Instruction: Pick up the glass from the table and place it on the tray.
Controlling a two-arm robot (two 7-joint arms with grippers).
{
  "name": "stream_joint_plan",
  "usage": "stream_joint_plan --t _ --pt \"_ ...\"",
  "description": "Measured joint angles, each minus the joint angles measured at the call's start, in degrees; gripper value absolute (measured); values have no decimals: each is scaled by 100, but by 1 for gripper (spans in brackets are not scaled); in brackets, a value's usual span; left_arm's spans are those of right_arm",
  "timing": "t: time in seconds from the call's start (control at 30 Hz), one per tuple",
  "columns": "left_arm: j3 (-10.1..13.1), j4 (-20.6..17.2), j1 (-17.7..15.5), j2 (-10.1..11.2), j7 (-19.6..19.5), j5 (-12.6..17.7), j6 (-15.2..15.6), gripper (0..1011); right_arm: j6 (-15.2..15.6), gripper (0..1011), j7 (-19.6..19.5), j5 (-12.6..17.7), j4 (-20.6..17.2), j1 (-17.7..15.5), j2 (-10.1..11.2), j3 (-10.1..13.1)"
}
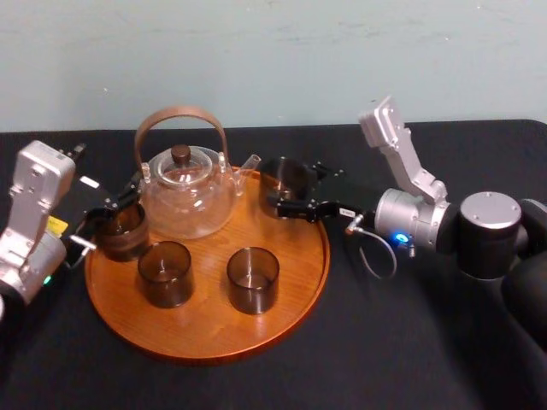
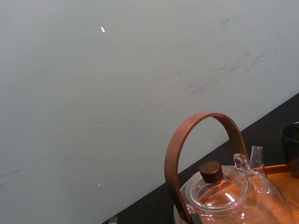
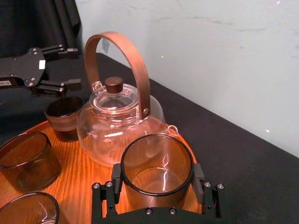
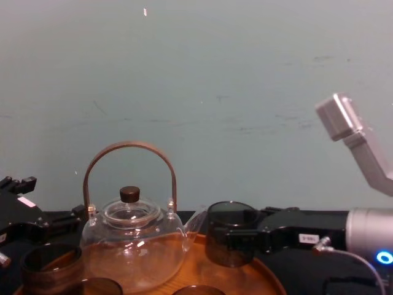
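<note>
Smoky dark cylindrical glass (image 1: 284, 175) sat clamped in the right gripper (image 1: 289, 190) in the head view, at the rear right edge of the large round orange-brown wooden tray (image 1: 205, 337), which lay on the black cloth-covered table (image 1: 410, 342). A clear glass teapot (image 1: 188, 195) with a curved wooden handle stood at the tray's back left. Three other dark glasses (image 1: 165, 273) stood on the tray. The left gripper (image 1: 115, 205) was just beside the leftmost one.

From the left wrist view, the teapot (image 2: 229, 198) rose in front of a pale wall (image 2: 117, 93), with the tray's rim (image 2: 280, 169) and the table (image 2: 261, 135) behind it.

From the right wrist view, the glass (image 3: 156, 163) was upright with the right gripper's (image 3: 156, 186) pads (image 3: 200, 179) pressed on either side of it, over the tray (image 3: 79, 186). Beyond the teapot (image 3: 119, 121), the left gripper (image 3: 74, 67) had its fingers spread apart and empty.

In the chest view, the glass (image 4: 222, 236) was level in the right gripper (image 4: 233, 243), just right of the teapot's (image 4: 132, 249) spout and above the tray's (image 4: 258, 278) right rim. I could not tell whether its base touched the wood. The left gripper (image 4: 21, 215) was at the far left.
</note>
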Motion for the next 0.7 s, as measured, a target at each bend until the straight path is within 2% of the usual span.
stream_joint_plan --t 0.33,0.7 --pt "0 0 0 0 0 0 0 1001 -69 900 135 -31 319 148 -166 -120" --pt "0 0 0 0 0 0 0 1001 -25 900 145 -40 328 93 -153 -151"
